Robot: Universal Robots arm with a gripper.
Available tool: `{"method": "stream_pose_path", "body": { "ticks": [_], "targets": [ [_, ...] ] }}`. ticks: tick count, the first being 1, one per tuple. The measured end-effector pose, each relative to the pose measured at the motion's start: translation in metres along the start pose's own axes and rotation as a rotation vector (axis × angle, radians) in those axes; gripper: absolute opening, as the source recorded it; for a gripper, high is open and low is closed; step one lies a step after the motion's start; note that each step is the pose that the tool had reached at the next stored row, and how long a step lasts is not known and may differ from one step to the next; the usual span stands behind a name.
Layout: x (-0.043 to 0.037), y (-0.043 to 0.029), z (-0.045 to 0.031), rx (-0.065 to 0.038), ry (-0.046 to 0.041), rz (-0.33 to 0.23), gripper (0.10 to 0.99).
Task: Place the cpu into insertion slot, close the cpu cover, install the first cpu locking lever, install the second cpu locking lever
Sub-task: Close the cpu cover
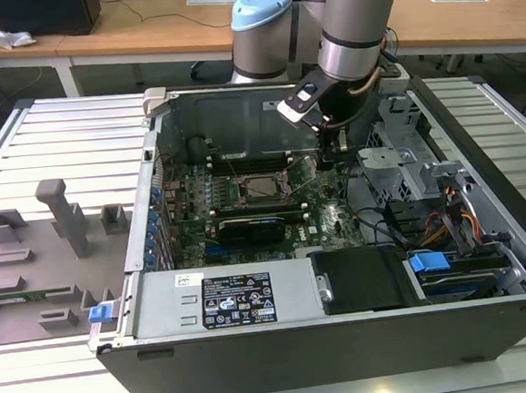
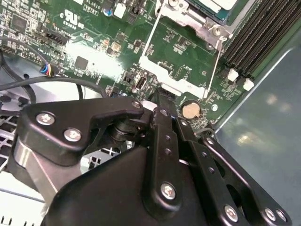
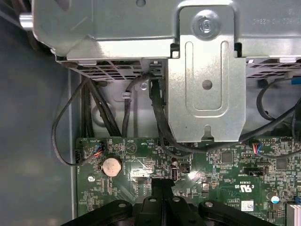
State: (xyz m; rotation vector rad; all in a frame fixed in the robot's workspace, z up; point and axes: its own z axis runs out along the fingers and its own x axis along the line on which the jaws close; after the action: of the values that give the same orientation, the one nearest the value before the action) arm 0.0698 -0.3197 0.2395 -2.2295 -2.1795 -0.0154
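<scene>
The cpu (image 1: 264, 188) lies flat in the insertion slot (image 1: 243, 191), its dull silver top facing up, near the middle of the green motherboard (image 1: 333, 218). In the second wrist view the cpu cover (image 2: 197, 21) lies open beside the chip as a bright metal frame. Its two thin side arms run out across the board towards the pincer; whether either lever is latched I cannot tell.

The pincer (image 1: 326, 162) points straight down, just beside the slot on the exterior view's right and low over the board. Its two black fingers (image 3: 158, 188) are pressed together (only a thin seam shows between them in the first wrist view), and nothing is visible between them. In the second wrist view its tip (image 2: 159, 99) hangs near the free edge of the open cpu cover, between its two side arms. A round coin battery (image 2: 190, 110) sits close to the tip.

Long black memory slots (image 2: 256, 42) run alongside the socket. A long black card (image 1: 247, 225) stands on the board, nearer the camera than the slot in the exterior view. A folded metal bracket (image 3: 207, 89) and dark cables (image 3: 157, 113) sit beyond the board's edge.

All this is inside an open computer case (image 1: 348, 354) that rests on a slatted surface (image 1: 67, 139). Grey holders (image 1: 60, 217) stand on the surface at the exterior view's left.
</scene>
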Motion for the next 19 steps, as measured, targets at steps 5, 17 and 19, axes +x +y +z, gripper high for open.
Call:
{"method": "stream_pose_path", "body": {
  "ticks": [5,17,19],
  "targets": [
    [0.0001,0.0013,0.0005,0.068,-0.0009,0.002,0.106],
    [0.0059,-0.0178,0.0012,0.124,-0.0111,0.004,0.106],
    [0.0072,-0.0217,0.0012,0.118,-0.0135,0.004,0.106]
  ]
}}
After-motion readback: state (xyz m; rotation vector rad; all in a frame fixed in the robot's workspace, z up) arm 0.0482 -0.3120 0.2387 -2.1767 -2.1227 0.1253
